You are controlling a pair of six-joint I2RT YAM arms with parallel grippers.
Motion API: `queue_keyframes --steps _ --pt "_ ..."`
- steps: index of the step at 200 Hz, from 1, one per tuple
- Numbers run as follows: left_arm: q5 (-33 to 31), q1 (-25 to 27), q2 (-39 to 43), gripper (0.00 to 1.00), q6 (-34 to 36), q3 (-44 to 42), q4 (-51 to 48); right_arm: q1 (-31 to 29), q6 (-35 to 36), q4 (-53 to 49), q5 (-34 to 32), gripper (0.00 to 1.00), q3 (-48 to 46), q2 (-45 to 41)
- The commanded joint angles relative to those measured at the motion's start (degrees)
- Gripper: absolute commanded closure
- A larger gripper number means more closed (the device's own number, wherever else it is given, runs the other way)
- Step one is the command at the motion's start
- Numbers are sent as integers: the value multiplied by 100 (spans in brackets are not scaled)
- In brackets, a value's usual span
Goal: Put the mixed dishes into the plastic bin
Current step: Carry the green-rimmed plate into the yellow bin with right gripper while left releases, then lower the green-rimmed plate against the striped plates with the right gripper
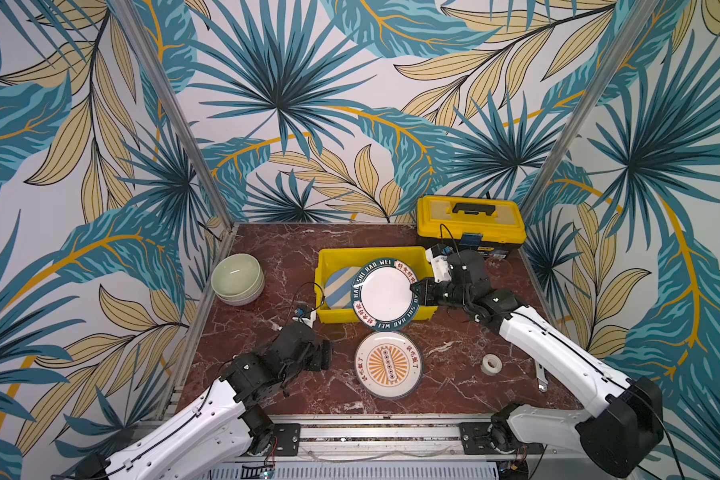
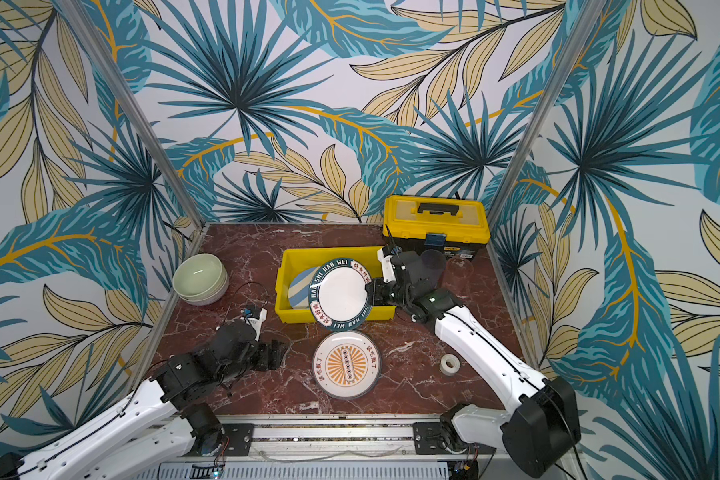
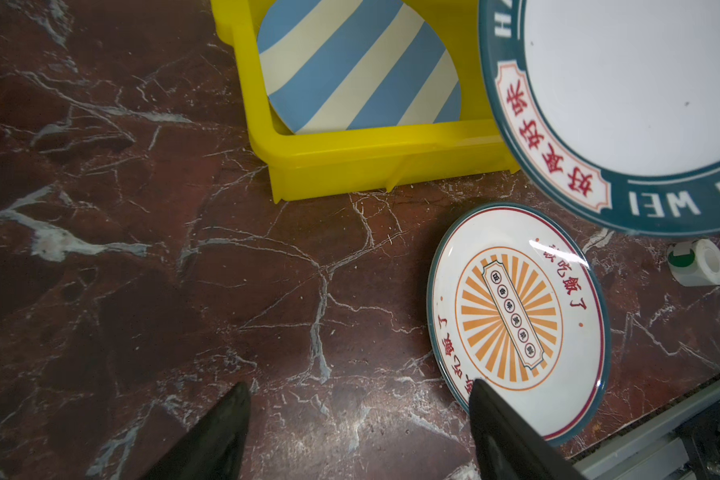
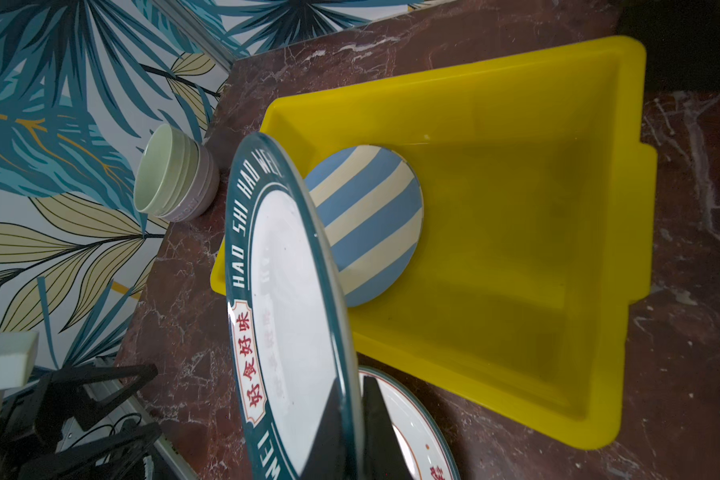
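Mid-placement over the plastic bin (image 1: 375, 250): carrying the lettered plate (image 1: 385, 293) tilted above the bin's near right part. On the counter just in front of the bin, the sunburst plate (image 1: 388, 365), not yet collected. Inside the bin at its left, a striped plate (image 1: 339, 286). Well left of the bin, stacked bowls (image 1: 237, 276). Pinching the lettered plate's rim, the right hand (image 1: 418, 293); off the bin's near left corner, the left hand (image 3: 358, 386), spread wide and empty. Next, probably: levelling, lowering into the bin, then letting go.

Left gripper (image 1: 327, 355): low over the tabletop (image 1: 267, 249), just in front of the yellow bin (image 1: 371, 252), near its left corner. Jaws spread wide, empty. Right gripper (image 1: 419, 293): at the bin's right wall, arm extended, jaws clamped on the rim of the lettered plate (image 1: 385, 291).
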State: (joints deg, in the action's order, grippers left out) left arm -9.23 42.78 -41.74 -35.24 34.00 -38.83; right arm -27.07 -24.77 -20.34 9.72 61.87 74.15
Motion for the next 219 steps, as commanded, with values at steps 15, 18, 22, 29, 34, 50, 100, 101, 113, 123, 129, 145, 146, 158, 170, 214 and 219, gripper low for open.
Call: queue_keyframes --steps 15,18,22,29,34,50,100,101,113,123,129,145,146,158,170,214,219 --pt "-85 -25 86 17 97 96 -173 20 -162 537 -591 100 465 471" --pt "-84 -25 89 17 97 104 -177 30 -172 570 -603 100 482 515" --pt "-71 -25 89 16 97 109 -181 28 -176 616 -615 100 502 576" --pt "-73 -25 92 16 103 123 -195 34 -192 701 -634 100 550 658" --pt "-86 -25 94 16 107 125 -202 27 -215 731 -644 100 590 724" --pt "-96 -25 88 16 139 149 -217 35 -289 1004 -583 100 713 977" --pt "-135 -25 96 16 202 178 -230 51 -477 1366 -398 100 1032 1800" --pt "-133 -25 104 16 202 178 -230 47 -476 1375 -390 100 1039 1811" --pt "-151 -25 110 16 215 177 -247 44 -530 1475 -278 100 1073 1994" --pt "-158 -32 121 16 219 177 -248 45 -571 1568 -187 100 1091 2140" --pt "-163 -25 121 16 220 177 -248 44 -614 1623 -132 100 1099 2216" --pt "-166 -28 131 15 235 177 -248 61 -674 1766 -1 100 1104 2419" --pt "-166 -31 135 15 236 177 -248 61 -681 1773 2 100 1102 2428" --pt "-175 -31 131 15 237 177 -248 62 -723 1848 142 100 1134 2573" --pt "-175 -27 132 16 247 177 -248 76 -799 1972 309 100 1135 2688" --pt "-202 -31 127 15 255 169 -248 94 -989 2172 582 100 1161 3025" --pt "-206 -33 134 15 255 169 -248 88 -996 2195 611 100 1161 3064"
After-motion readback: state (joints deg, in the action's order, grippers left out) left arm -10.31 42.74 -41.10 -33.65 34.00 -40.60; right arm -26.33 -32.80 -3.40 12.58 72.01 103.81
